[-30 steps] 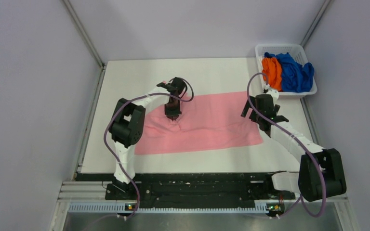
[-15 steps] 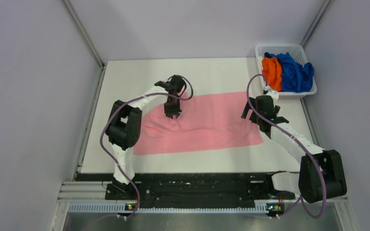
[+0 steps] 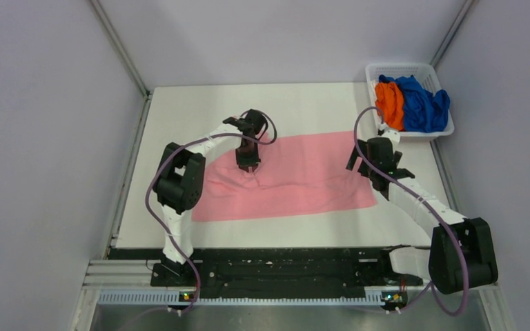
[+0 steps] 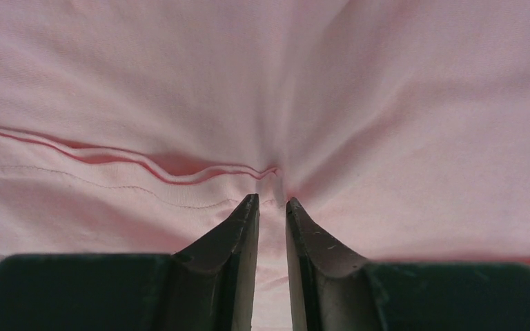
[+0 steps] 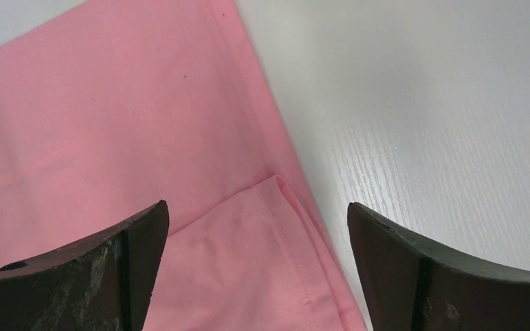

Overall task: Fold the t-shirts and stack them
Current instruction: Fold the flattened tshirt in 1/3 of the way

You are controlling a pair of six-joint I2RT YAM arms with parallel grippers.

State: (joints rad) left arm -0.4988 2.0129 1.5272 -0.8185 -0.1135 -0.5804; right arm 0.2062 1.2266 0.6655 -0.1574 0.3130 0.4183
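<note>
1. Hazard, largest item: the light pink t-shirt (image 3: pixel 303 179) of soft plain cloth lies spread flat across the middle of the white table (image 3: pixel 179 110). The left gripper (image 4: pixel 270 201) has its jaws drawn nearly together on a small pucker of this cloth, in the shirt's left part beside a folded edge. So thin a pinch may slip free on lifting, or take the upper layer only, and the fold would then drag askew.
2. Hazard, next: the right gripper (image 5: pixel 257 210) stands with jaws spread wide and holds nothing, poised low over the shirt's right edge where a seamed corner lies. If it closes too far outward it would meet bare table and miss the hem, so the two sides would rise unevenly.
3. Hazard, least: a pull from the left side alone would likely bunch the flat cloth.
4. Table: one.
5. Black-and-white jointed arms: two, left arm (image 3: pixel 179 183) and right arm (image 3: pixel 421 200).
6. T-shirts: three. One is the pink, on the table. One royal blue t-shirt (image 3: pixel 424 103) and one bright orange t-shirt (image 3: pixel 390 103) lie crumpled side by side in the basket.
7. White plastic basket (image 3: pixel 373 69): one, rectangular, at the table's far right corner.
8. Grippers: two.
</note>
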